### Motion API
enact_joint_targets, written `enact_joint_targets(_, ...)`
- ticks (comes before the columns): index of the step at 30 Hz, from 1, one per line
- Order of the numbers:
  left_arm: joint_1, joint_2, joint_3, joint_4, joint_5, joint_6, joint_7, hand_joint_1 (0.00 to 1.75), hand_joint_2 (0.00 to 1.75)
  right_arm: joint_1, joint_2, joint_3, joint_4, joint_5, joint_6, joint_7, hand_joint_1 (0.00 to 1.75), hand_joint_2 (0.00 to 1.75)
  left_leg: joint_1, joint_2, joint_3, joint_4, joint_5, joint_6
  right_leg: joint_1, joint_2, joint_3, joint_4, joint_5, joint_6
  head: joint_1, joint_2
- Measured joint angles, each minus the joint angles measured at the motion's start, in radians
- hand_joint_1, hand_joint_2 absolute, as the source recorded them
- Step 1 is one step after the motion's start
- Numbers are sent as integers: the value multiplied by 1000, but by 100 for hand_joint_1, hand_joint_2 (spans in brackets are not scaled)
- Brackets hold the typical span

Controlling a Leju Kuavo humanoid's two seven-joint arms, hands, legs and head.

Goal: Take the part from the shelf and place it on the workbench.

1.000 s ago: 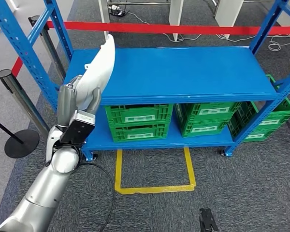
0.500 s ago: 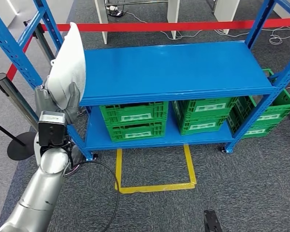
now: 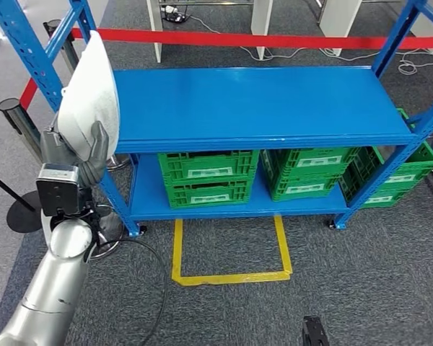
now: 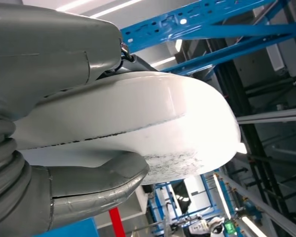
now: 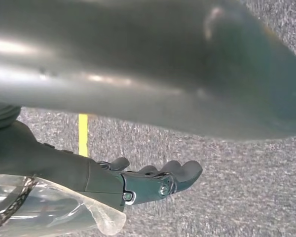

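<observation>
One hand matters here, the left. Head view: my left hand [image 3: 81, 155] grips the white part [image 3: 92, 90] at its lower end, thumb on the side facing me, other fingers wrapped behind it. The part's long axis stands nearly upright, tip leaning a little to the far right, so all of it rises above the fingers. It hangs off the left end of the blue shelf [image 3: 257, 101], beside the near left post and already clear of the deck. No workbench in sight, so I judge the next move is a turn away, carrying the part tall; the tip is what could clip the post.

Left wrist view: thick thumb and one grey finger pinch the part across its narrow width, its rounded far end sticking well past the fingers. The grip looks firm to me.

Right wrist view: right hand [image 5: 154, 180] hangs over grey carpet, fingers straight, lying close together, holding nothing. It is well away from the part.
</observation>
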Motion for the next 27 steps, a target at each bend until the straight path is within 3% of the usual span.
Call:
enact_joint_targets(2, 2, 0, 0, 0, 0, 0, 0, 175, 175, 2, 0, -2, 0, -1, 0, 1, 0, 0, -2, 5, -4, 0, 0, 4, 0, 0, -59, 130, -53, 4, 1, 0)
enact_joint_targets(3, 4, 0, 0, 0, 0, 0, 0, 175, 175, 3, 0, -3, 1, -1, 1, 2, 0, 0, -4, 8, -4, 1, 1, 4, 0, 0, -73, 162, -58, 5, 1, 0)
enact_joint_targets(4, 5, 0, 0, 0, 0, 0, 0, 175, 175, 4, 0, -3, 1, -1, 1, 3, 0, 0, -4, 10, -4, 1, 1, 4, 0, -1, -65, 150, -42, 5, 2, 0)
enact_joint_targets(5, 5, 0, 0, 0, 0, 0, 0, 175, 175, 4, 0, -4, 1, -1, 1, 3, 0, 0, -5, 12, -3, 2, 0, 4, 0, -3, -39, 101, -11, 3, 1, 0)
enact_joint_targets(7, 4, 0, 0, 0, 0, 0, 0, 175, 175, 2, 0, -5, 1, -2, 1, 3, 0, 0, -8, 16, -3, 7, -3, -1, 2, -17, 36, -42, 46, -3, 2, 0)
enact_joint_targets(9, 4, 1, 0, 0, 0, 0, 0, 175, 175, -2, 0, -6, 1, -2, 1, 3, 0, 0, -12, 20, -7, 12, -4, -8, 6, -28, 76, -116, 60, -10, 1, 0)
enact_joint_targets(11, 4, 1, -1, 0, 0, -1, 0, 175, 175, -1, 0, -7, 1, -2, 1, 4, 0, 0, -14, 27, -9, 14, -3, -15, 7, -21, 79, -122, 59, -18, 0, 0)
enact_joint_targets(13, 4, 1, -1, 0, -1, 0, 0, 175, 175, 1, 1, -8, 1, -2, 1, 4, 0, 0, -12, 22, -13, 30, -20, -26, 3, -13, 80, -125, 64, -28, -2, 0)
enact_joint_targets(15, 3, 2, -1, -1, -4, -2, 0, 175, 175, -1, 1, -9, 1, -4, 6, 5, 0, 0, -7, 9, -48, 118, -75, -39, -1, -4, 81, -128, 67, -38, -4, 0)
enact_joint_targets(17, 6, 3, -1, -1, -12, -9, 3, 175, 175, -2, 1, -10, 1, -9, 23, 7, 0, 0, -3, 4, -108, 255, -134, -45, -1, 6, 80, -128, 67, -41, -5, 0)
enact_joint_targets(18, 8, 4, -1, 0, -19, -14, 7, 175, 175, -1, 1, -11, 1, -12, 36, 10, 0, 0, -2, 4, -127, 299, -144, -47, -1, 12, 79, -128, 68, -41, -5, 0)
enact_joint_targets(19, 8, 4, -2, 0, -25, -18, 11, 175, 175, 0, 1, -13, 1, -16, 48, 12, 0, 0, -1, 4, -128, 302, -133, -46, -1, 19, 79, -127, 68, -41, -5, 0)
enact_joint_targets(21, 5, 3, -5, 1, -36, -26, 16, 175, 175, -1, 1, -17, 1, -21, 72, 16, 0, 0, 2, -7, -81, 199, -63, -42, -1, 36, 81, -126, 68, -40, -5, 0)
enact_joint_targets(23, -1, 3, -11, 1, -43, -32, 17, 175, 175, -5, 1, -20, 1, -25, 87, 17, 0, 0, 6, -47, -23, 74, -10, -35, 0, 53, 77, -124, 70, -34, -4, 0)
enact_joint_targets(25, -6, 2, -18, 3, -47, -37, 19, 175, 175, -10, 1, -22, 1, -27, 93, 18, 0, 0, 6, -68, -5, 27, -8, -30, -3, 69, 65, -123, 75, -21, -6, 0)
enact_joint_targets(27, -9, 0, -25, 5, -50, -40, 21, 175, 175, -10, 1, -23, 1, -26, 90, 20, 0, 0, 6, -51, -6, 16, -8, -23, -6, 80, 54, -125, 80, -8, -9, 0)
